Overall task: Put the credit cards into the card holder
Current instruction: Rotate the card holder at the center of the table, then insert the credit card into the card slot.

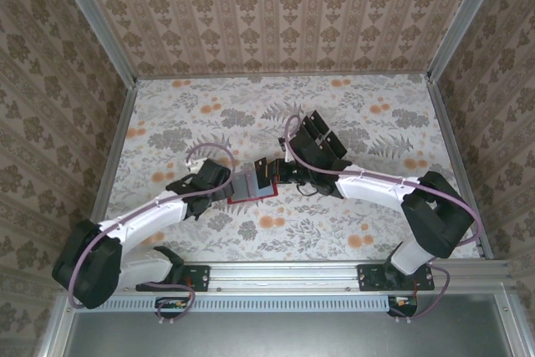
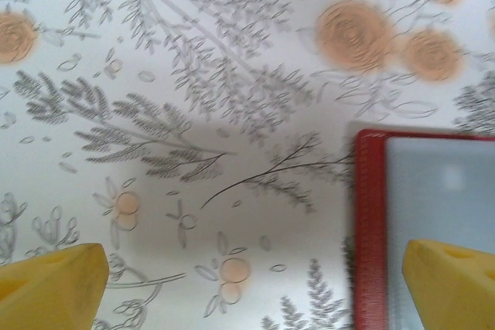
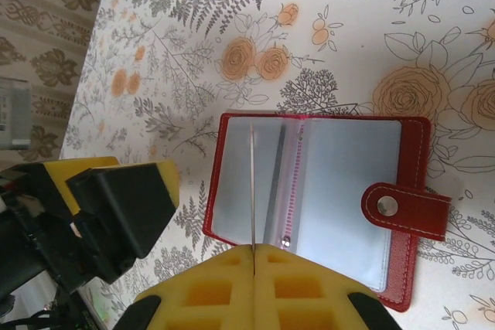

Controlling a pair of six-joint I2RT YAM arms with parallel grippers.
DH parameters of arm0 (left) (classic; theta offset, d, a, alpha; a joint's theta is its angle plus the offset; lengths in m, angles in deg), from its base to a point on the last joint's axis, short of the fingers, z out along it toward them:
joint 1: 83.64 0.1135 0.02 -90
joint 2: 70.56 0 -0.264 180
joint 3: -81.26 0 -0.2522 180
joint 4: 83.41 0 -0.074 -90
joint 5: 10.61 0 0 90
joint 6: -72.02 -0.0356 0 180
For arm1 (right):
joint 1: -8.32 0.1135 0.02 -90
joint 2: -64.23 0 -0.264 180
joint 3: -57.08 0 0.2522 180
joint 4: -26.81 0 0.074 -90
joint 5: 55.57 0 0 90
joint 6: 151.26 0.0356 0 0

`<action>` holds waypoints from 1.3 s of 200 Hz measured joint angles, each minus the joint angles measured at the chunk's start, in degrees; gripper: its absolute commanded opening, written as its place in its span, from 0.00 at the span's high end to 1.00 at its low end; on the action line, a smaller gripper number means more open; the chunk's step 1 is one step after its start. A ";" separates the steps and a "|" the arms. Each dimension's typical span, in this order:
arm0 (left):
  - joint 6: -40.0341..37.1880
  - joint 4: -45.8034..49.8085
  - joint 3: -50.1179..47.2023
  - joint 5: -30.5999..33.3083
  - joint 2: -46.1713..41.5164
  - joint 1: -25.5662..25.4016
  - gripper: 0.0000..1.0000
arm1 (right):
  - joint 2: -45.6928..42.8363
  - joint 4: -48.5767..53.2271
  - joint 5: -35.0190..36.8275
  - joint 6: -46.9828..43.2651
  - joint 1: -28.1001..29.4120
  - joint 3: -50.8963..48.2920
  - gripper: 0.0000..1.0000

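The red card holder [image 3: 325, 191] lies open on the flowered table, clear sleeves up and snap tab to the right; it also shows in the top view [image 1: 251, 191]. My right gripper [image 3: 254, 254] is shut on a thin credit card [image 3: 253, 183], seen edge-on, standing over the holder's right sleeve. My left gripper [image 2: 255, 287] is open just left of the holder's red edge [image 2: 370, 222], and its right fingertip [image 2: 452, 280] hangs over the left sleeve. From above, the left gripper [image 1: 219, 180] and right gripper [image 1: 269, 171] flank the holder.
More dark credit cards [image 1: 321, 135] stand upright in a rack behind the right wrist. The flowered table [image 1: 201, 114] is walled on three sides. The left gripper's finger [image 3: 124, 206] sits close to the holder's left side.
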 measured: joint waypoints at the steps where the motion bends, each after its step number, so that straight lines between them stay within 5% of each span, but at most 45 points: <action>1: -0.07 -0.17 -0.02 -0.09 -0.07 0.00 0.00 | 0.00 -0.15 0.00 0.07 0.00 -0.11 1.00; 260: -0.59 -4.87 -3.56 -0.61 6.69 -2.36 0.00 | 11.52 -29.99 0.79 10.95 0.00 -10.23 1.00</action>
